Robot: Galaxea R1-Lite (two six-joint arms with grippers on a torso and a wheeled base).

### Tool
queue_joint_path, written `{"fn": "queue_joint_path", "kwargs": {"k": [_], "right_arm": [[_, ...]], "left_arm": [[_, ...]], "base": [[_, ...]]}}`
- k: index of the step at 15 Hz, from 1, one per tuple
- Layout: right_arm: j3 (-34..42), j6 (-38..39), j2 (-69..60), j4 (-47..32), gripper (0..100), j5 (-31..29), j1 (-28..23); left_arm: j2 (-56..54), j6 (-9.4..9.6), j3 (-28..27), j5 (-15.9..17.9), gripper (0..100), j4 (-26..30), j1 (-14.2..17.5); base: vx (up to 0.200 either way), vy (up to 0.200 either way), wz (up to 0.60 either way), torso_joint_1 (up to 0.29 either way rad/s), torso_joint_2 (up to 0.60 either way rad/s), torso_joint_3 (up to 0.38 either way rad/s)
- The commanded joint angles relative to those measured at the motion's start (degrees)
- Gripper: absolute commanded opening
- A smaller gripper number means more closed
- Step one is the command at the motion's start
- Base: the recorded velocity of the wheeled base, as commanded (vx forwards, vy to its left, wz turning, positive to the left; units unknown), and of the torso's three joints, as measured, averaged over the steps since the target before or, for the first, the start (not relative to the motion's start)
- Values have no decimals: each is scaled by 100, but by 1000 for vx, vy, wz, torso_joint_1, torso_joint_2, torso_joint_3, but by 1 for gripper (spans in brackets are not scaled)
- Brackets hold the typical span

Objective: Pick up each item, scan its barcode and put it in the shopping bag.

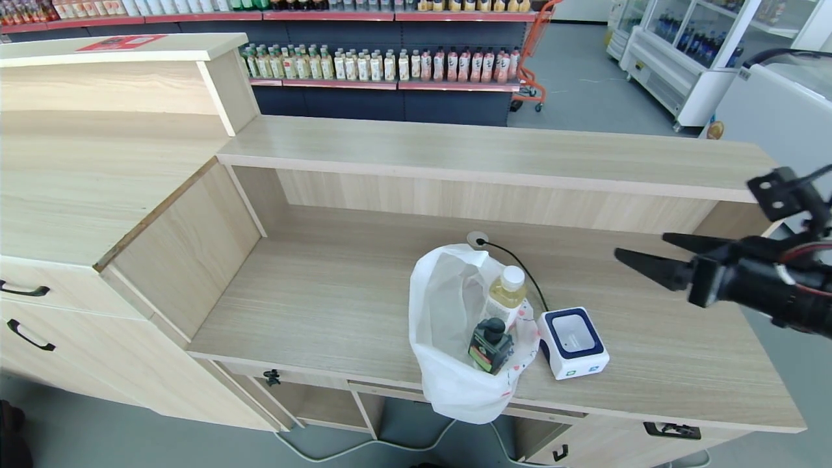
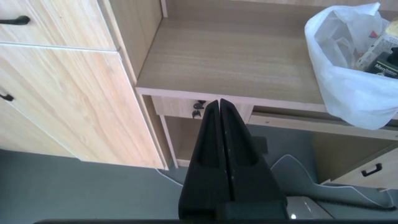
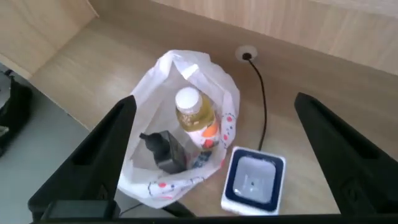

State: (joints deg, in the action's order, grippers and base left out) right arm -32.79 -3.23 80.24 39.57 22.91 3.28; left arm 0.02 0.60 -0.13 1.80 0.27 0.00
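Spread wide and empty, the right hand [image 1: 641,246] hangs above the tabletop [image 1: 312,299]; below and ahead of it stands the white shopping bag [image 1: 445,325], holding a yellow bottle [image 1: 507,294] and a dark container [image 1: 491,346], with the scanner [image 1: 574,340] just beside the bag on the side nearer that hand. The left hand [image 2: 218,106] is clenched on nothing, higher than the tabletop's front edge, well apart from the bag.

Premises are a retail shop, seen at its checkout: shelves [image 1: 383,65] stocked with rows of bottled drinks, glass-fronted chiller cabinets [image 1: 682,58] and an orange trolley [image 1: 536,45] stand behind a wooden worktop [image 1: 338,292] carrying a barcode scanner [image 1: 573,341] and a white shopping bag [image 1: 448,325].
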Motion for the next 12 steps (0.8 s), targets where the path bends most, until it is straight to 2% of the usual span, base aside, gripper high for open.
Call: {"fn": "queue_joint_path", "kwargs": {"k": [1,4,5,7,8,12], "right_arm": [[985,95,-3955,-3324,100,-1420,-583],[2365,103,-5660,-3359,100,-1570,-451],[2541,103,-5888,-3351,100,-1667,-389],[3112,103,-6644,-3342,100,-2264,-170],[3235,121,-6916,-3342,100,-2431,-170],[3279,103,-7962,-3509,100,-2449,-275]], "left_arm": [[6,2,-4,4,0,0,0],[6,2,5,4,0,0,0],[6,2,-4,-5,0,0,0],[6,2,5,4,0,0,0],[6,2,5,-5,0,0,0],[6,2,-4,-5,0,0,0]], "base": [[0,0,0,0,0,0],[0,0,0,0,0,0],[0,0,0,0,0,0],[0,0,0,0,0,0],[0,0,0,0,0,0],[0,0,0,0,0,0]]}}
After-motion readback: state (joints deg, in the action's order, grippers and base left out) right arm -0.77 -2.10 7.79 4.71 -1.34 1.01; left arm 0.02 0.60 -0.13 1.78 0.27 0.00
